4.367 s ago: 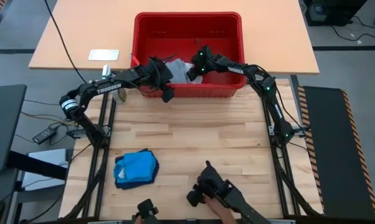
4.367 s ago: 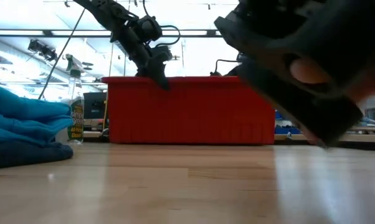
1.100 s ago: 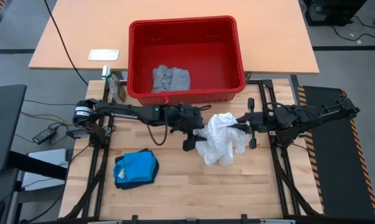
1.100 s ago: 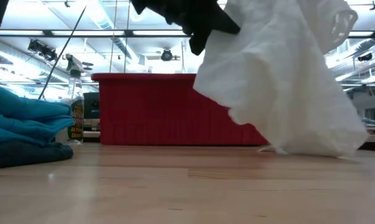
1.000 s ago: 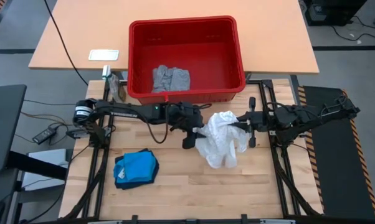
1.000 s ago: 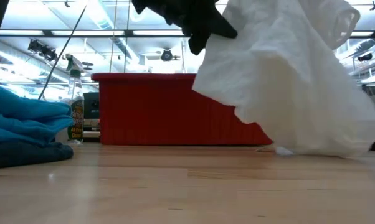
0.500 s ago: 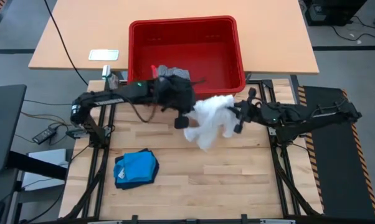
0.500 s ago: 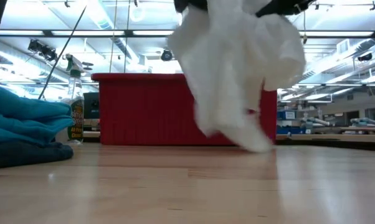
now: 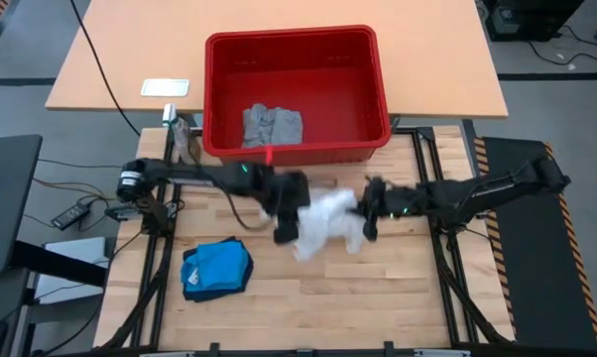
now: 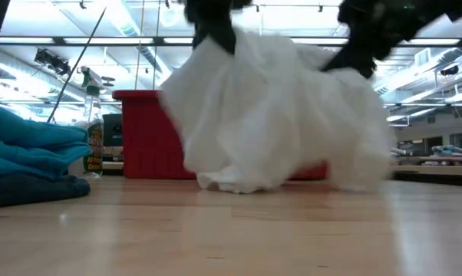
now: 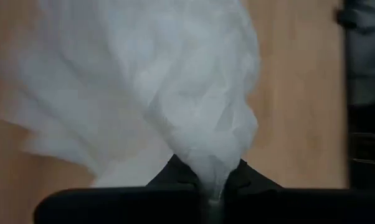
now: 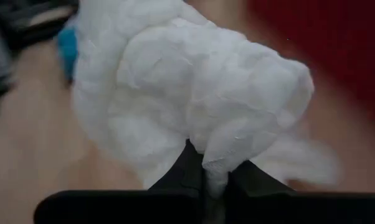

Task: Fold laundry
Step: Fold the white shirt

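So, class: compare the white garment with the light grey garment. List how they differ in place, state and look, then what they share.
The white garment hangs over the wooden table, while the light grey garment lies inside the red basket. The white one is pinched by the left gripper and right gripper, jaws shut; the grey one is untouched. The white one is spread and billowing, the grey one lies flat. Both are soft, crumpled and unfolded.

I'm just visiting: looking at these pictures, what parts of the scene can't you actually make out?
- What kind of garment the white garment is: bunched between the left gripper and right gripper, blurred in the low view.
- The basket's contents: low view, its wall hides them.
- The grey garment's type: high view, crumpled, too small.
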`<state>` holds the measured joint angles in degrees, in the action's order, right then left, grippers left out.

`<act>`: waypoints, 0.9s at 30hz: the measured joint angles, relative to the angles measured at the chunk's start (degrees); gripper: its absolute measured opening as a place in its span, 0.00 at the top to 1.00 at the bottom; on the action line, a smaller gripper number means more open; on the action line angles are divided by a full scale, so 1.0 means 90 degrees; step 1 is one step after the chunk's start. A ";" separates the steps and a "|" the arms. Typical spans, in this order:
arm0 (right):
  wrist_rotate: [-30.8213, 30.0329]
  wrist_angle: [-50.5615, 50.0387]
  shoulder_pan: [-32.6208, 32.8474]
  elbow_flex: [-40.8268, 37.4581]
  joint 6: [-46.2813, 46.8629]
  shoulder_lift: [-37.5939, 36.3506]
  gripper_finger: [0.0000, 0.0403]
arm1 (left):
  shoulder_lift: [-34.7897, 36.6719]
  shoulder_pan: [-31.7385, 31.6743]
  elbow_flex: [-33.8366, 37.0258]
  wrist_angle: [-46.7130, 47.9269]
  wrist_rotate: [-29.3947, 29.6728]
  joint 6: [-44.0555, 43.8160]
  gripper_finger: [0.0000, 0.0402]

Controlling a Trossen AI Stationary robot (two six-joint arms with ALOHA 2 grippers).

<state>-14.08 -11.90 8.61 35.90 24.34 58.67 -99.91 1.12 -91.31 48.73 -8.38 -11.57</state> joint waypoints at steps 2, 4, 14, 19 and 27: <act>0.0246 0.0090 0.0302 -0.0213 0.0747 0.0157 0.93 | -0.0023 0.0142 0.0659 -0.0649 -0.0393 -0.0489 0.96; 0.0231 0.0108 0.0557 -0.0378 0.1231 0.0243 0.93 | -0.0034 0.0164 0.1084 -0.1358 -0.0576 -0.0914 0.95; -0.0536 0.0250 0.0369 -0.1038 0.3546 0.0542 0.93 | -0.0329 -0.0433 0.1232 -0.2712 0.1078 -0.0265 0.82; -0.0498 0.0096 0.0280 -0.1244 0.4600 0.0727 0.84 | -0.1130 -0.0896 0.1249 -0.2507 0.0558 -0.0664 0.67; -0.0647 0.0008 0.0361 -0.1241 0.5166 0.0555 0.61 | -0.0812 -0.1410 0.1183 -0.2035 -0.0702 -0.1191 0.51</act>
<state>-19.91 -11.82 11.86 24.73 70.83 63.66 -107.22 -11.57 -80.66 30.42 -14.70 -22.29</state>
